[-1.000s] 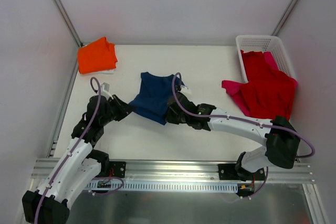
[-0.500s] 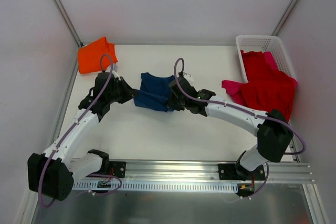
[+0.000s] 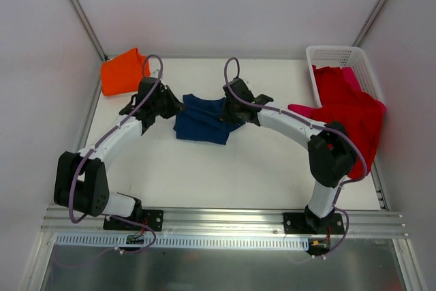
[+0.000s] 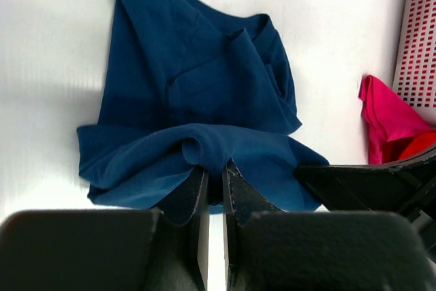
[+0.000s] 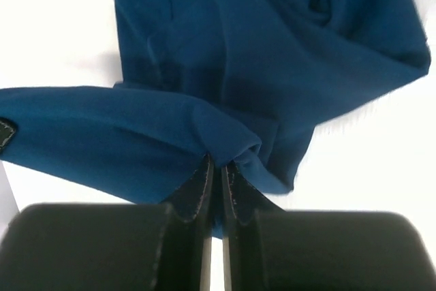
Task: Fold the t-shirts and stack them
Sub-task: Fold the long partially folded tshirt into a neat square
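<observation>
Red and pink soft cloth t-shirts spill over the left rim of the white plastic lattice basket. The navy blue cloth t-shirt lies half-doubled well left of that basket; the folded orange t-shirt sits farther left of it. My left gripper and right gripper each pinch a gathered navy edge, jaws pressed onto cloth. It seems light, limp and prone to sag, so hems and corners are my best hold.
</observation>
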